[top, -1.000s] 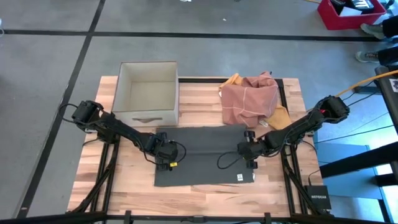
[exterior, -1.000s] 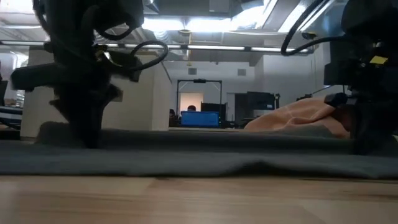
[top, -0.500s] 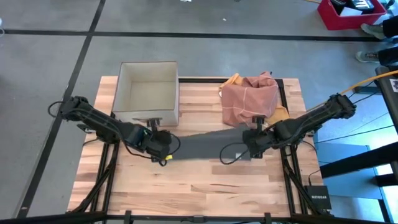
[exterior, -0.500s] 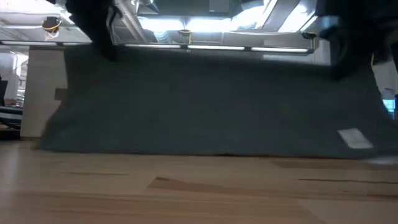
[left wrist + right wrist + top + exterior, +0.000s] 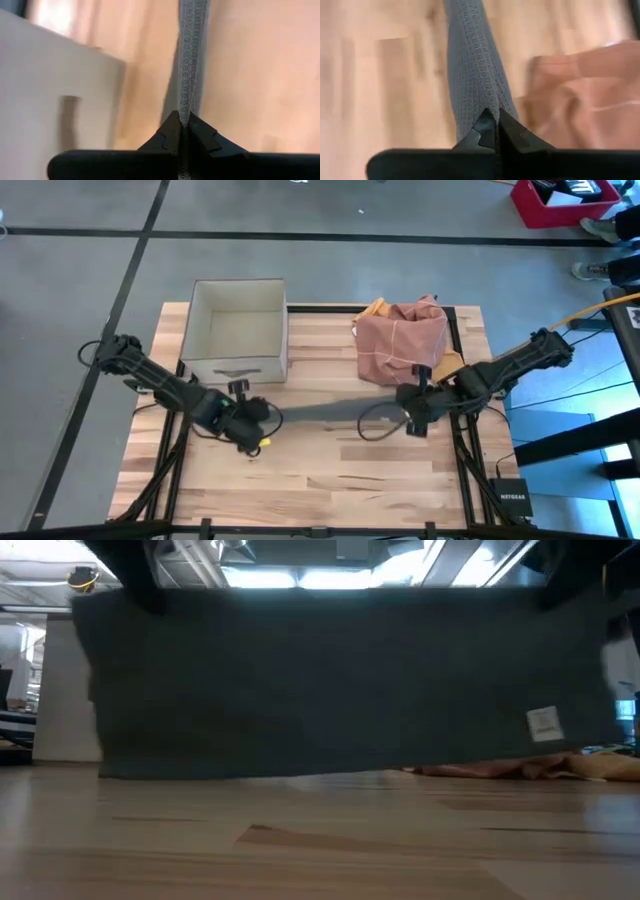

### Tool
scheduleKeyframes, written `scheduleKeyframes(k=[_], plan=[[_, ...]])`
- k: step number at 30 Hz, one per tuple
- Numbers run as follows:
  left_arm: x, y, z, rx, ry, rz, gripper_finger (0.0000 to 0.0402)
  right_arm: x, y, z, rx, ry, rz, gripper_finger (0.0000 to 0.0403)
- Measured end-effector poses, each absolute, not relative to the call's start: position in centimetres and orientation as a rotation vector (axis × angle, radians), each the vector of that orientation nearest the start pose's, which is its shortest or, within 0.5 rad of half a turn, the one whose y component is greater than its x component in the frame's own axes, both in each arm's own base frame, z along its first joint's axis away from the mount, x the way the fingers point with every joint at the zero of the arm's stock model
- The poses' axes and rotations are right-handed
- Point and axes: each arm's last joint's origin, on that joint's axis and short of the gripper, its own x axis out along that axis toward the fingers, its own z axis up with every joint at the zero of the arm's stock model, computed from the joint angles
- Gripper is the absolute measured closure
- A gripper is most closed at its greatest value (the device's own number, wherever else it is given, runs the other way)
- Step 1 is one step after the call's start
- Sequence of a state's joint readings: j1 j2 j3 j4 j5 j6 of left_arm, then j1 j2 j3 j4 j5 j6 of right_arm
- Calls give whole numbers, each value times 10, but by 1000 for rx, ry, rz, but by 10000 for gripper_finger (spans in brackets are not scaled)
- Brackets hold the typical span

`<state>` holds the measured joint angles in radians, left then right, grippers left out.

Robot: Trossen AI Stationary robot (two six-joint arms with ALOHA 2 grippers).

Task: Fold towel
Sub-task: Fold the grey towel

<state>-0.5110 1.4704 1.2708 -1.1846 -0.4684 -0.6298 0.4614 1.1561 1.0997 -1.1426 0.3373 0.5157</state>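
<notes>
The dark grey towel (image 5: 325, 412) hangs stretched between the two end effectors, lifted above the wooden worktop (image 5: 330, 470). From overhead it shows only as a thin dark strip running from one end effector to the other.

The left end effector (image 5: 262, 416) is clamped on one top corner of the towel; its wrist view shows the fingers (image 5: 172, 132) pressed together with the cloth's edge pinched between them and running straight away from them. The right end effector (image 5: 408, 408) is clamped on the opposite top corner in the same way, fingers (image 5: 487, 127) closed on the fabric.

From table height the towel (image 5: 340, 680) hangs as a broad flat sheet, its lower edge just above the worktop, with a small white label (image 5: 543, 724) near the lower corner on that view's right.

Behind the left end effector stands an open beige box (image 5: 238, 328). Behind the right end effector lies a heap of pink cloth (image 5: 405, 338), with a bit of yellow cloth (image 5: 373, 309) at its edge.
</notes>
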Motion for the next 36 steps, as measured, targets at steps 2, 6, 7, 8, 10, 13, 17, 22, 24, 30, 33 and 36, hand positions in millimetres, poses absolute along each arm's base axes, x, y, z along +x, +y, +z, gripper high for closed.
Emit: scheduleKeyframes(k=[2,6,7,8,10,13,17,22,24,30,33,36], plan=[[234,-130,293,9,1127,278,397,177,89,304,82,1094,-114,402],[231,-156,310,-166,1074,144,397,171,115,307,206,1074,12,402],[232,-163,312,-209,1061,91,397,169,122,306,226,1060,47,402],[232,-168,312,-241,1053,47,397,168,129,304,238,1045,87,402],[232,-176,310,-254,1027,-13,397,167,141,298,264,1001,150,402],[231,-181,292,-249,1030,-24,396,164,152,275,293,973,177,402],[224,-172,251,-234,1089,84,396,157,149,226,346,1009,99,402],[220,-146,213,-127,1086,272,396,152,126,185,295,1027,-75,392],[221,-137,203,-84,1085,309,396,153,118,179,253,1023,-119,385],[225,-116,188,-45,1110,341,390,159,102,174,195,1041,-174,359],[228,-107,187,-50,1122,370,362,161,97,173,196,1055,-202,324],[226,-99,191,-38,1177,376,318,160,91,176,186,1113,-233,277]])
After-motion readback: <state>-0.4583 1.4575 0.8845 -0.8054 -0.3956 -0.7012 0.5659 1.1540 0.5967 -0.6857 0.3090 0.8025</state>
